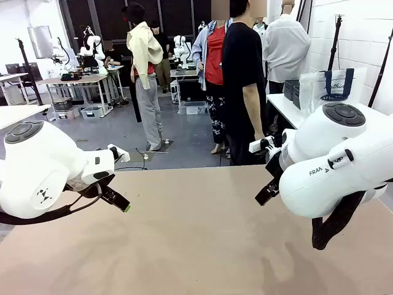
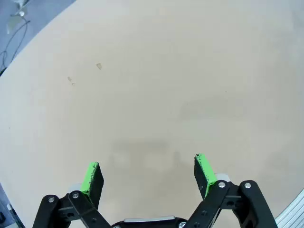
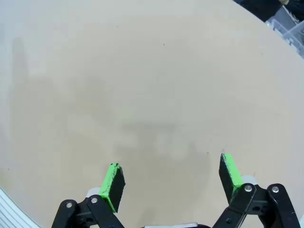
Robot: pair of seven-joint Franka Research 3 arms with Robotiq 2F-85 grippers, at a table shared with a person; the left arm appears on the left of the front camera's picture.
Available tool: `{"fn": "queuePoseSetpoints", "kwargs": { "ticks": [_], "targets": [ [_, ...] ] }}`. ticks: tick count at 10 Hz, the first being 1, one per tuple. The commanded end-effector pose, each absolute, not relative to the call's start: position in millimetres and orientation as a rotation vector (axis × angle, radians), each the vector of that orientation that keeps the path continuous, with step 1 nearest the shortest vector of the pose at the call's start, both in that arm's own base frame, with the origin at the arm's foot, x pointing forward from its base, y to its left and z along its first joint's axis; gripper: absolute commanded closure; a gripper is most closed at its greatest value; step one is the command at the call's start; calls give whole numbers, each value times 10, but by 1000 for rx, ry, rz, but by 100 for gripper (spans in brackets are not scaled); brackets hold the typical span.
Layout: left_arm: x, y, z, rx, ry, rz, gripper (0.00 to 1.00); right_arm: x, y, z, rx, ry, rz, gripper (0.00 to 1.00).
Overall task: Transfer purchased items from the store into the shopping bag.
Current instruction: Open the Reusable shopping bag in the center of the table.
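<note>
wide tan bench (image 1: 196,246) out front, busy workshop behind it, and both arms hang just above the surface. left pincer (image 2: 148,167) is spread wide with nothing between its green pads (image 2: 90,175). right pincer (image 3: 170,170) is the same, jaws apart and empty over bare bench.

the shopping bag (image 1: 334,86) stands on a white side table (image 1: 288,110) behind the right arm, well apart from the bench, with a dark basket (image 1: 292,90) just beside it. where the packets are, i cannot tell.

so here's the worry. that bag sits off behind the right arm's own bulk, and reaching for it there looks awkward, maybe out of range. it's thin, floppy plastic too, so a pincer nudging the rim could fold it or tip it over. a person (image 1: 242,80) in black stands close to the far edge, so a wide swing toward the bag risks a bump. small flat packets, once they land on this smooth top, may skid away under the pads rather than get pinched.
</note>
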State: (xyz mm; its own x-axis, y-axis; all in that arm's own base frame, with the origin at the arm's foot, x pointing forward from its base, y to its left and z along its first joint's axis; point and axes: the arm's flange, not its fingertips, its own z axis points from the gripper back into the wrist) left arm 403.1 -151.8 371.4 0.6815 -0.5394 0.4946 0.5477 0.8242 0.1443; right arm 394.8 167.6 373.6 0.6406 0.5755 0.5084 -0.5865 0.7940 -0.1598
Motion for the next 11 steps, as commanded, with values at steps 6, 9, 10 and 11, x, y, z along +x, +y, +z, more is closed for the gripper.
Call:
{"fn": "queuePoseSetpoints", "kwargs": {
  "ticks": [6, 9, 10, 11],
  "targets": [
    [4031, -1518, 3714, -16, -550, -610, 0, 3948, 1676, 3736, 21, -573, 663, 0],
    [4031, -1518, 3714, -16, -550, -610, 0, 3948, 1676, 3736, 21, -573, 663, 0],
    [4031, -1518, 3714, -16, -550, -610, 0, 3948, 1676, 3736, 21, -573, 663, 0],
    [4031, -1518, 3714, -16, -550, -610, 0, 3948, 1676, 3736, 21, -573, 663, 0]
  ]
}}
